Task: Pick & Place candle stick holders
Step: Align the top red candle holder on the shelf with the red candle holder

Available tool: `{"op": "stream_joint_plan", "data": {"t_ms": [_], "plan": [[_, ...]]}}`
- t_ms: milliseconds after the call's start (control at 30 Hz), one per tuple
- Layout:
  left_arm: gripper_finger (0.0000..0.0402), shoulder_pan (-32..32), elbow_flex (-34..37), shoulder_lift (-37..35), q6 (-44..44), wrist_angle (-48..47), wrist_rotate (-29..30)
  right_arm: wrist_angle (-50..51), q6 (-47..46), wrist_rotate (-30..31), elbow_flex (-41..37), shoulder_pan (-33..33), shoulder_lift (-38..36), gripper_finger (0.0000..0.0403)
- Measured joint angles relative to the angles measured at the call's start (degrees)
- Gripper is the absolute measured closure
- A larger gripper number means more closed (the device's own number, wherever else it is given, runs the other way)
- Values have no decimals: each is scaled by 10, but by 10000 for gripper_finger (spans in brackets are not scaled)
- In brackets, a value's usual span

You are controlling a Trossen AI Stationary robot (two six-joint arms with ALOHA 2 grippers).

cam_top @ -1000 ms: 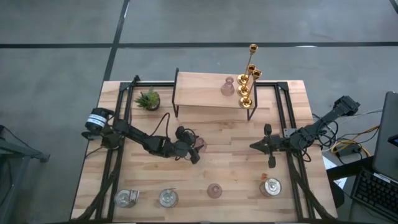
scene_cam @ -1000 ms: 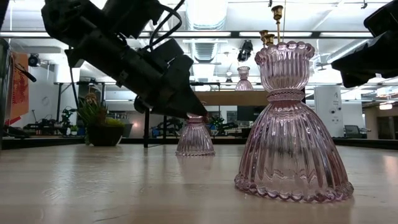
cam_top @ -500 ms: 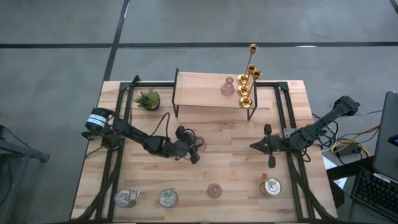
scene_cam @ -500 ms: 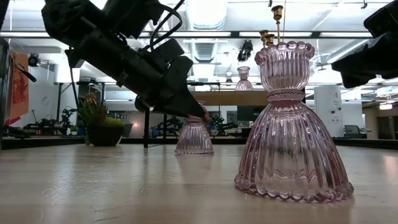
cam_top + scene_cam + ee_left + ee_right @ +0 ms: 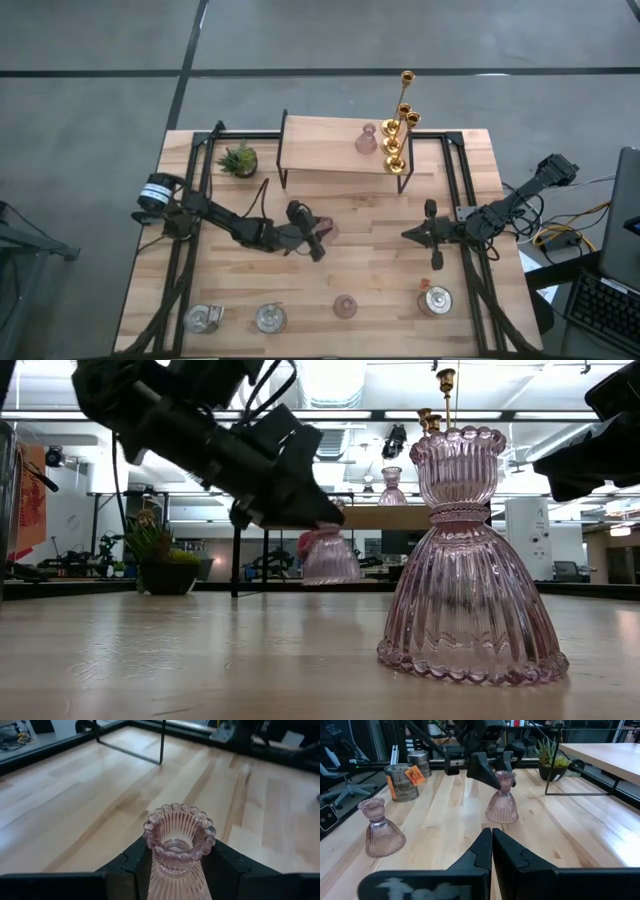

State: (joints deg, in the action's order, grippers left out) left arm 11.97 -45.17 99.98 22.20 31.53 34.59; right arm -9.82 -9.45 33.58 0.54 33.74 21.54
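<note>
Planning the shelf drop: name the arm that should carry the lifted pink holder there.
Left. Its gripper is shut on the pink holder, which hangs clear of the table. The right gripper is shut and empty, off to the side.

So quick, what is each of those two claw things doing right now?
Left tool: closed on the ribbed translucent pink glass candle holder, lifted off the wooden table.
Right tool: closed, holding nothing, hanging above the table.
</note>
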Motion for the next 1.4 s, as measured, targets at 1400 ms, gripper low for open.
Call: {"op": "stream_joint_plan", "data": {"t_ms": [1400], "plan": [[252, -336, -428, 8, -144, -312, -109, 2, 4, -4, 0, 0, 0, 394]]}}
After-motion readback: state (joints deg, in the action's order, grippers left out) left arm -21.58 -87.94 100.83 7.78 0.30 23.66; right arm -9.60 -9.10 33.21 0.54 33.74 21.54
